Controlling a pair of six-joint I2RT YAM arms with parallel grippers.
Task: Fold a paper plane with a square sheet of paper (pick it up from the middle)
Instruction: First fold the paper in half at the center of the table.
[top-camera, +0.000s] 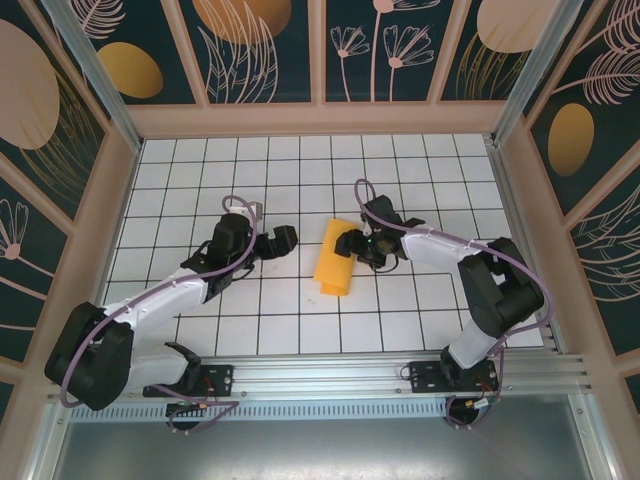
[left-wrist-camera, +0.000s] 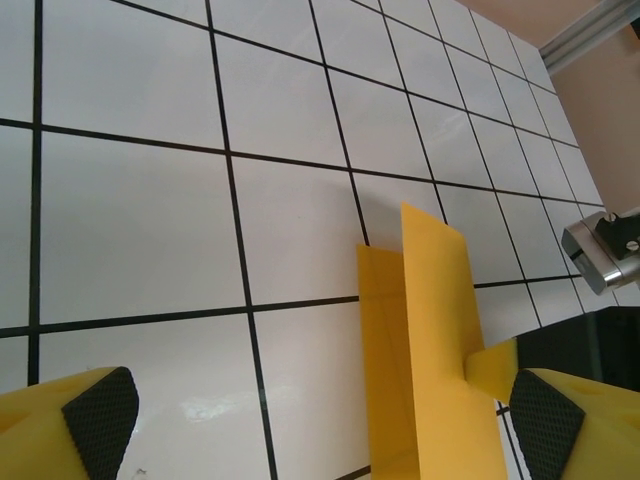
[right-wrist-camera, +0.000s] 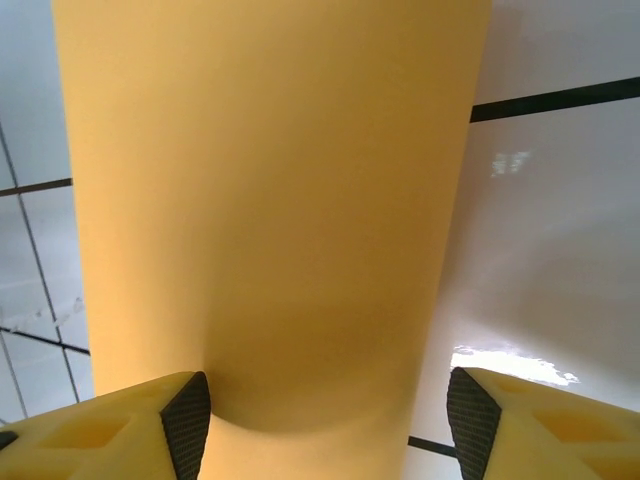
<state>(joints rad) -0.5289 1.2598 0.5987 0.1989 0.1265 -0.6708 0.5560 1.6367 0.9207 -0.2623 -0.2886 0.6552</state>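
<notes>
The sheet of paper (top-camera: 333, 262), orange-yellow and folded into a narrow oblong, lies on the gridded table near the middle. My left gripper (top-camera: 285, 240) hangs just left of it, open. In the left wrist view the paper (left-wrist-camera: 430, 360) runs up between the wide-apart fingers, close to the right fingertip (left-wrist-camera: 545, 420). My right gripper (top-camera: 350, 243) is over the paper's upper right edge. In the right wrist view the paper (right-wrist-camera: 270, 200) lies under the open gripper (right-wrist-camera: 328, 420). The left pad (right-wrist-camera: 188, 420) is over the paper's face and the right pad (right-wrist-camera: 470, 420) stands apart from it.
White gridded tabletop (top-camera: 200, 180) is boxed in by wooden frame walls (top-camera: 320, 120). An aluminium rail (top-camera: 400, 375) with the arm bases runs along the near edge. A metal part of the right arm (left-wrist-camera: 600, 250) shows at the right of the left wrist view.
</notes>
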